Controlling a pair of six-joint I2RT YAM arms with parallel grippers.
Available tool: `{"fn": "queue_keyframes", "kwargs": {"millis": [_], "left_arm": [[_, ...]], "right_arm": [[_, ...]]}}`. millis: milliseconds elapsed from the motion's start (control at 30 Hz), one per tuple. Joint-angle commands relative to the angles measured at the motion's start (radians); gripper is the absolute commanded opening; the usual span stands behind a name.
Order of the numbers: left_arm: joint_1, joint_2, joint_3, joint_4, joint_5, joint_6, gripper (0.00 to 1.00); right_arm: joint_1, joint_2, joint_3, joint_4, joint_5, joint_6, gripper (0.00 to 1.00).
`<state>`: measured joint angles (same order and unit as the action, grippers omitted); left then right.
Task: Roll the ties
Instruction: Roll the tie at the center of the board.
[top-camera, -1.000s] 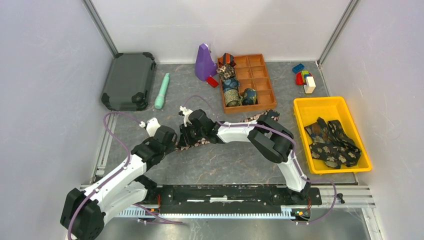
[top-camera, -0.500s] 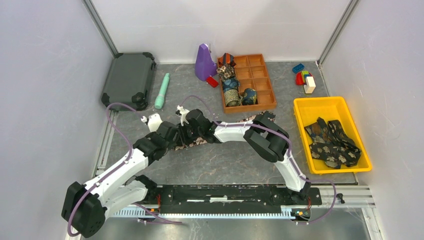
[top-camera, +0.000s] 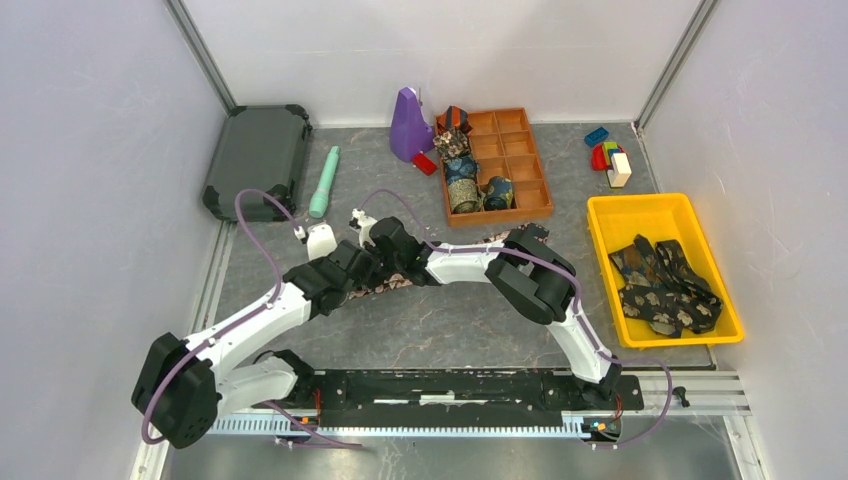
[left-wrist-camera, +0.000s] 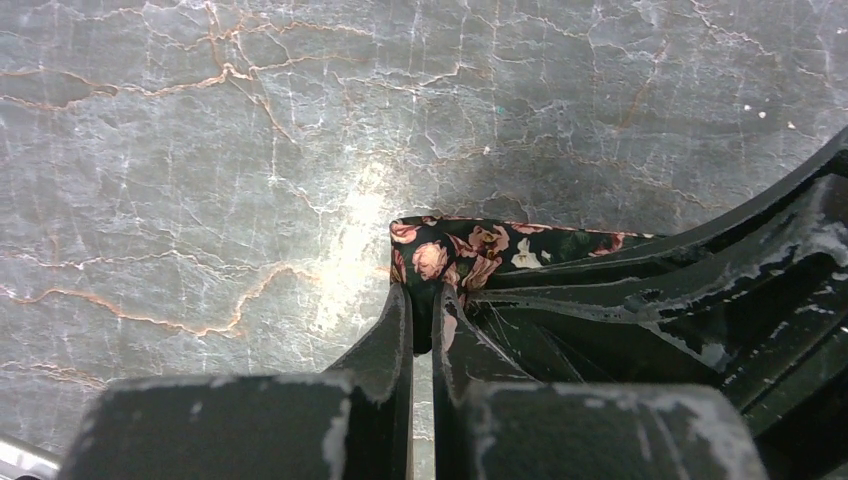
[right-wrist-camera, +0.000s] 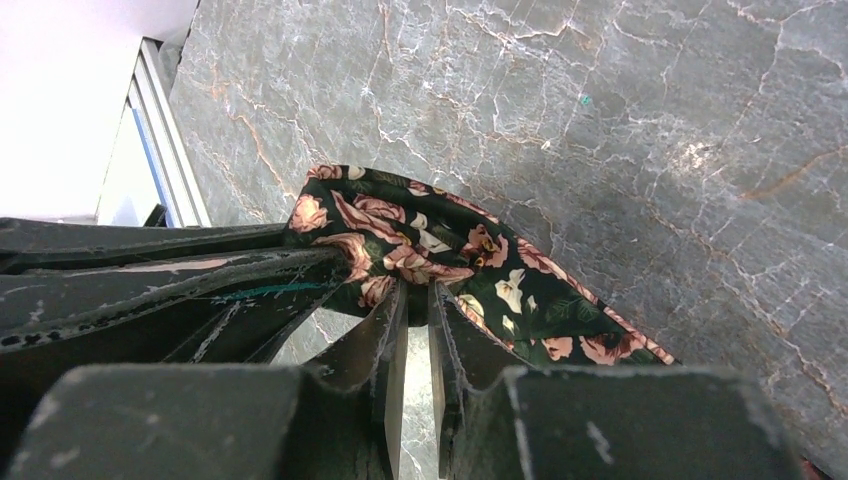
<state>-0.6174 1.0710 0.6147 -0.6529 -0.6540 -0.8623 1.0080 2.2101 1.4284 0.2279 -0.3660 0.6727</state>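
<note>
Seen from above, both arms bend inward and meet at mid-counter. The left claw (top-camera: 358, 268) and right claw (top-camera: 378, 262) sit side by side on the near end of a floral tie (top-camera: 392, 284). The tie runs as a flat strip toward the wooden tray (top-camera: 541, 190) holding rolled ties (top-camera: 463, 185).

The left wrist view shows the left claw (left-wrist-camera: 420, 300) pointing down at the grey marbled counter (left-wrist-camera: 200, 150), fingers almost pressed together — pinching the tie's folded end.

The right wrist view shows the right claw (right-wrist-camera: 415, 295) barely parted, nipping the tie's edge — the rest lies beyond it across the counter.
</note>
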Motion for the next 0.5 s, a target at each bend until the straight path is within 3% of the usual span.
{"fn": "queue_keyframes", "kwargs": {"millis": [0, 467], "left_arm": [[-0.013, 0.025, 0.037, -0.02, -0.099, -0.017, 0.02], [-0.024, 0.071, 0.062, -0.049, -0.145, -0.084, 0.02]], "right_arm": [[0.006, -0.041, -0.011, 0.03, 0.002, 0.01, 0.19], [0.011, -0.068, -0.063, 0.092, 0.007, 0.066, 0.27]]}}
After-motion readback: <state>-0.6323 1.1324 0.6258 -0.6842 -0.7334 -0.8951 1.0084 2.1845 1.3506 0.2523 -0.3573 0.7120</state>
